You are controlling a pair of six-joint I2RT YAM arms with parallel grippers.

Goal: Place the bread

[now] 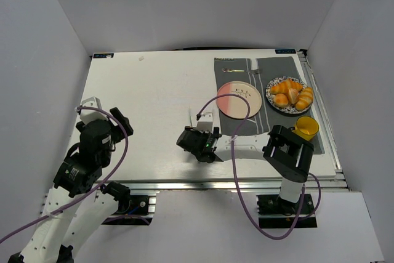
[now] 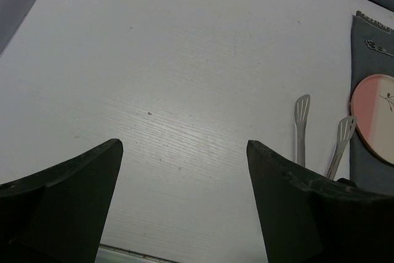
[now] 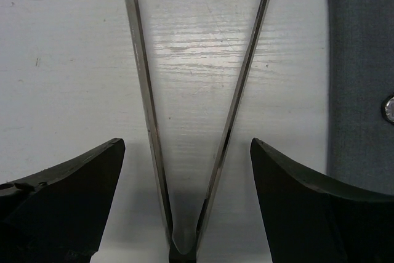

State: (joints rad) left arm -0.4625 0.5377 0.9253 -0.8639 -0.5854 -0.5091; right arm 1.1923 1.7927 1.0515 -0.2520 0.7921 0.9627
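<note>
the right gripper (image 3: 186,143) is sitting low over the table (image 1: 154,90), its jaws standing wide apart on either side of a pair of metal tongs (image 3: 144,90) and touching neither arm. the left gripper (image 2: 183,146) is hovering at the near left, also spread open and holding nothing. just beyond the tong tips a pink plate (image 1: 237,100) is lying bare on a grey mat (image 1: 277,66). farther right, a speckled plate (image 1: 268,95) is carrying the pastries. the bread (image 1: 281,99) is resting at its near-left side, against the croissants (image 1: 303,98). a yellow cup (image 1: 306,126) is standing just in front of that plate.

the bread is looking light and soft under a glossy skin, so it is likely sliding out of a hard pinch and denting under a heavy one. taking it across its short width, around the middle, is seeming safest. the left half of the table is offering open room. the right is crowding: the cup, the right arm's elbow and the side wall are all sitting near the pastry plate, so coming in from above is looking cleaner.
</note>
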